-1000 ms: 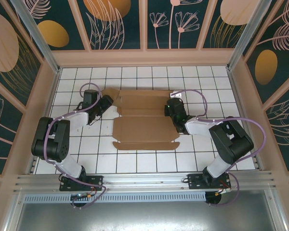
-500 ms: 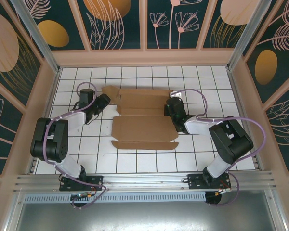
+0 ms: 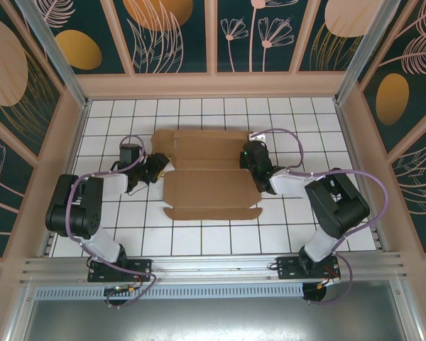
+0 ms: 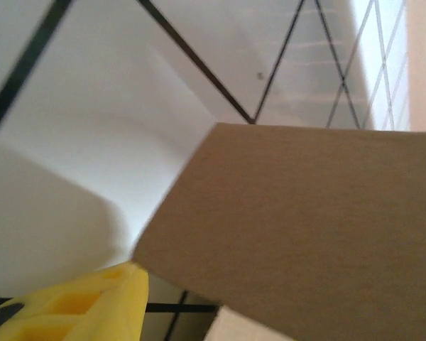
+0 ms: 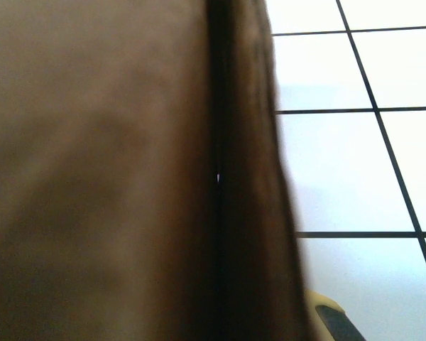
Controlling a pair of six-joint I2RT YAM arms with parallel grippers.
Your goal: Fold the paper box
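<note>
Item: the paper box [image 3: 209, 188], brown cardboard, is located at the middle of the white tiled table [image 3: 199, 238], between the two arms. Condition: largely unfolded. A broad front panel with a narrow near flap is seen lying flat, and a rear panel with side flaps is spread behind it; no closed walls or lid are observed, so most of the folding is judged to be left. The left gripper [image 3: 158, 168] is placed at the box's left edge, the right gripper [image 3: 248, 158] at its right edge near the central crease. In the left wrist view a cardboard flap [image 4: 305, 227] is seen raised off the tiles just beside a yellow finger [image 4: 99, 305]. In the right wrist view cardboard [image 5: 92, 177] is seen edge-on, close to a finger [image 5: 326, 312]. Whether the right gripper is clamped or released cannot be told; the left is partly open. Change noted against one second earlier: the left gripper is found nearer the arm bases, the right gripper slightly farther away, and the strip between the panels appears about as wide as before.
</note>
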